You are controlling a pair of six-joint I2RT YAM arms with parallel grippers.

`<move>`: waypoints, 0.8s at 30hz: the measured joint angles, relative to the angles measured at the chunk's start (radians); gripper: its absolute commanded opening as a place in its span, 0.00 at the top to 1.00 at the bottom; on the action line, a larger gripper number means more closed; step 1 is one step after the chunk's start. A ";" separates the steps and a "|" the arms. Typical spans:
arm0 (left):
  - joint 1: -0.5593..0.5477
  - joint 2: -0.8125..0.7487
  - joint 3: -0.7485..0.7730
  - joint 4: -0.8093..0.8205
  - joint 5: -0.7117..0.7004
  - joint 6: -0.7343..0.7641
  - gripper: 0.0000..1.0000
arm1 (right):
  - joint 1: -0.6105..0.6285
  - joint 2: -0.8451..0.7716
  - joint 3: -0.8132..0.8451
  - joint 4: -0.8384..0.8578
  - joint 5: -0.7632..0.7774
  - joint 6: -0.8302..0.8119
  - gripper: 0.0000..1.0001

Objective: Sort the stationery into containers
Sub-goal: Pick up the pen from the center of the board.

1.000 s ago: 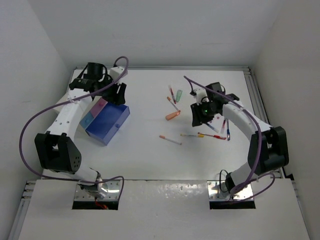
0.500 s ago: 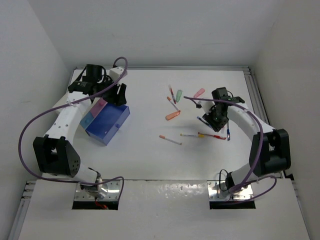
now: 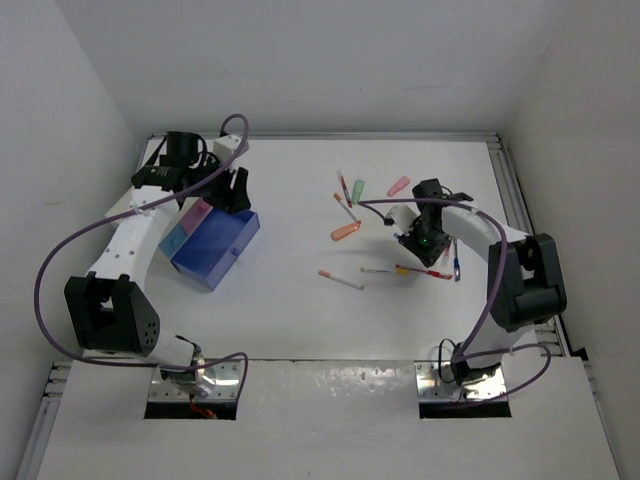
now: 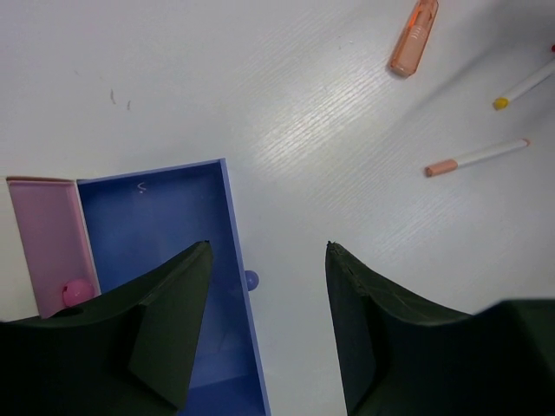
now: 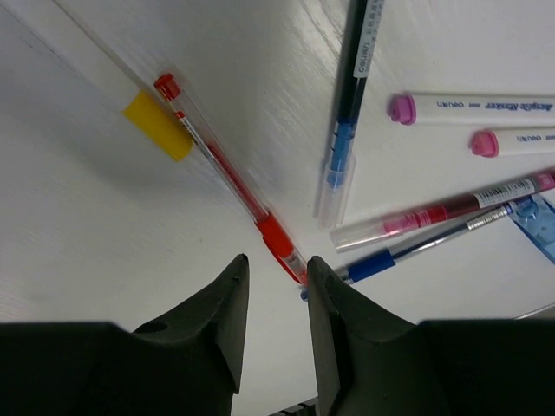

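Observation:
My left gripper is open and empty above the far end of the blue box; in the left wrist view its jaws straddle the blue box's right wall. The pink box lies against the blue box's left side. My right gripper is low over a cluster of pens, its jaws a narrow gap apart and empty. A red pen ends at the right fingertip. A blue pen and two pink-capped white markers lie beyond.
An orange marker, a green marker and a pink marker lie mid-table. A white pen with an orange cap lies nearer. White walls close in the table on three sides.
My right gripper has swung right and down onto the pen cluster, uncovering the pink marker. My left arm has barely shifted.

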 measured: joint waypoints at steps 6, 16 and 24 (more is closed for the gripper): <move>0.019 0.000 -0.013 0.008 0.017 -0.010 0.39 | 0.024 0.043 0.004 0.004 -0.010 0.000 0.68; 0.029 0.000 -0.016 0.016 0.028 -0.022 0.39 | 0.056 0.108 0.006 0.024 -0.013 0.000 0.67; 0.030 0.000 -0.023 0.031 0.029 -0.025 0.39 | 0.064 0.140 0.006 0.071 0.021 -0.016 0.72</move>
